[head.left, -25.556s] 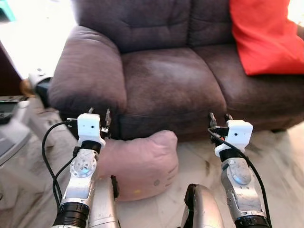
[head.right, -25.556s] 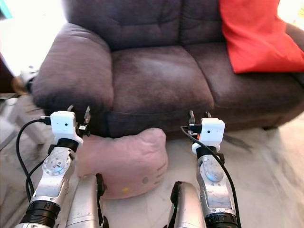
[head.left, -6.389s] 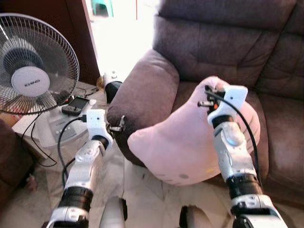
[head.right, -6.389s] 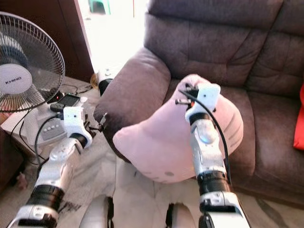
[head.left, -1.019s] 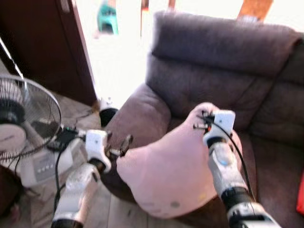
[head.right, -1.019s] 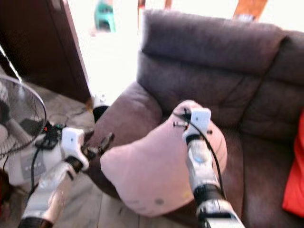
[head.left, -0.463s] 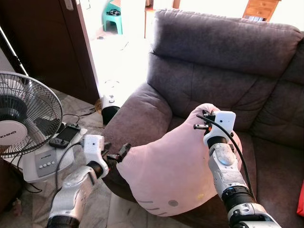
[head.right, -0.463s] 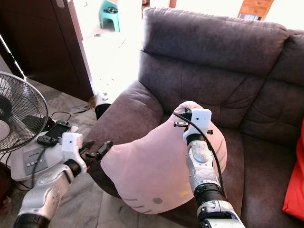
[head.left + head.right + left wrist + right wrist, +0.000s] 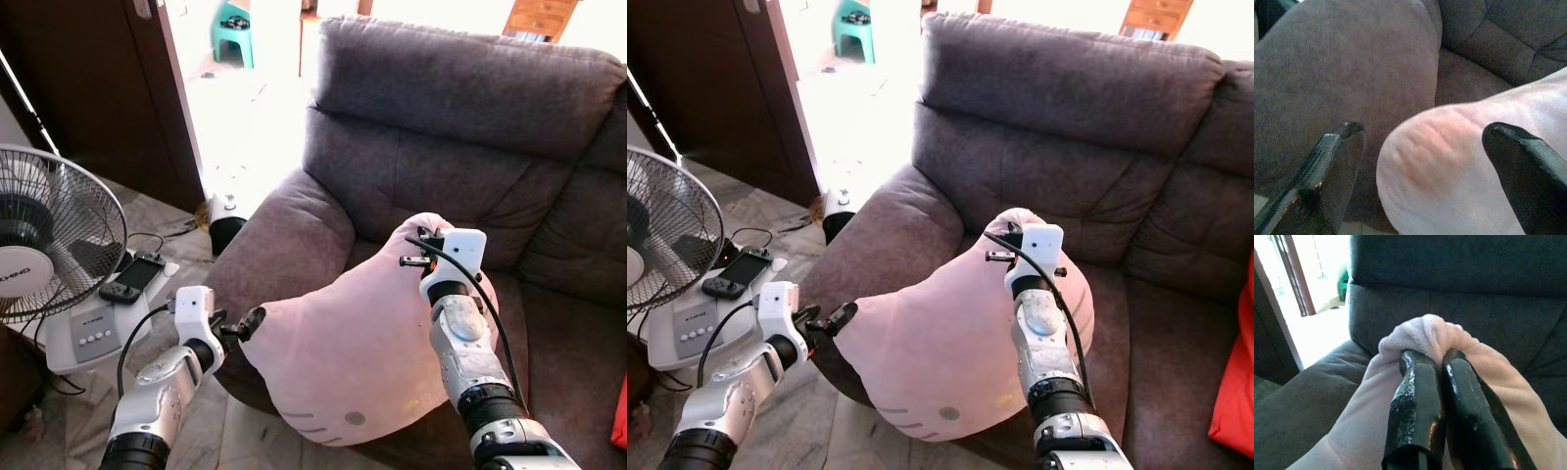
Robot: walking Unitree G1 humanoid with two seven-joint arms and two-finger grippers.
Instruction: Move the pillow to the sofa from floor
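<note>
Near field: left hand (image 9: pixel 1415 161), fingers spread wide w/ one black finger (image 9: pixel 1327 166) either side of the pillow's lower-left corner, not clamped on it; the corner sits in the gap. In the left eye view the same hand is at the pillow's left tip, just in front of the sofa armrest (image 9: pixel 284 235). Mid field: pink pillow (image 9: pixel 353 343) hangs off the floor, over the front edge of the seat cushion and beside the armrest, its face print turned down toward the robot. Right hand (image 9: pixel 1435 382) is clenched on a bunched fold at the pillow's top corner, so it carries the whole load from above; the pillow's bulk hangs below and to the left of that hand. Far field: sofa (image 9: pixel 460 117) backrest and seat, w/ the seat still uncovered behind the pillow. Off to the left, a standing fan (image 9: pixel 49 245) and a small handheld device (image 9: pixel 125 281) on its base. Risks (judgement): a pinch on soft plush may slip, dropping the pillow back to the floor; if let go here, much of the bulk overhangs the seat edge and it could roll off; the unclamped left hand gives no backup; a leftward swing could snag the armrest or bring the left arm nearer the fan.
</note>
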